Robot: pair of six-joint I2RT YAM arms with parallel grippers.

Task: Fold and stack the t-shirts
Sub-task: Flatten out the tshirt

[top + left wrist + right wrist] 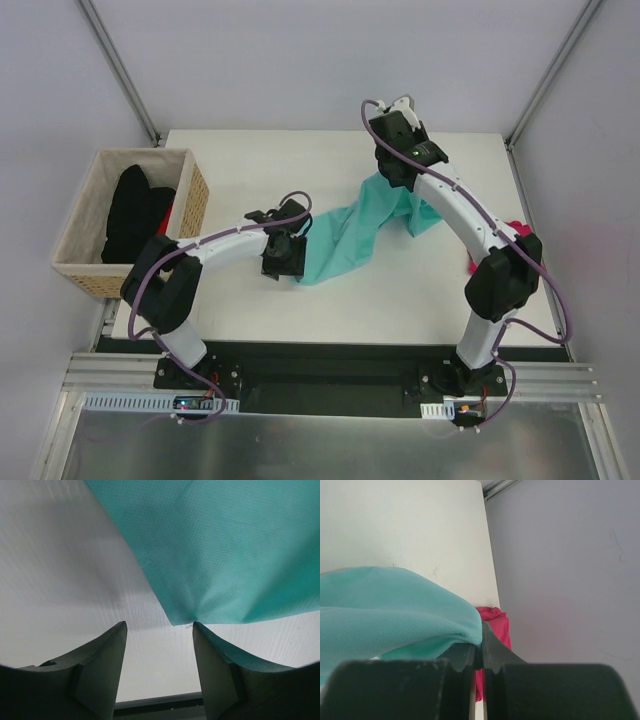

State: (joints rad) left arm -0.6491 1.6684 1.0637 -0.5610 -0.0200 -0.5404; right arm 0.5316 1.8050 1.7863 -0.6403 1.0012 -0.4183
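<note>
1. Progress is judged to be early: no folded t-shirt and no stack is seen on the table (pixel 250 160).
2. The teal t-shirt (pixel 350 235) is found unfolded, draped in a slack band from far right of centre toward the near middle, with one end raised off the surface and the other lying flat.
3. The right gripper (pixel 478 650) is seen clamped on the raised far edge of that shirt, its jaws pressed together on the cloth.
4. The left gripper (pixel 159 626) is held with its jaws apart, just near of the shirt's low corner. Nothing is gripped, and the corner lies at the mouth of the jaws.
5. The pink t-shirt (pixel 517 228) is seen bunched at the right edge, partly hidden by the right arm and untouched.
6. A basket (pixel 195 195) holding dark cloth is placed at the left edge.
7. Nearly all the work is judged to remain: the teal shirt is to be spread and folded, the pink one likewise, and one set upon the other.
</note>
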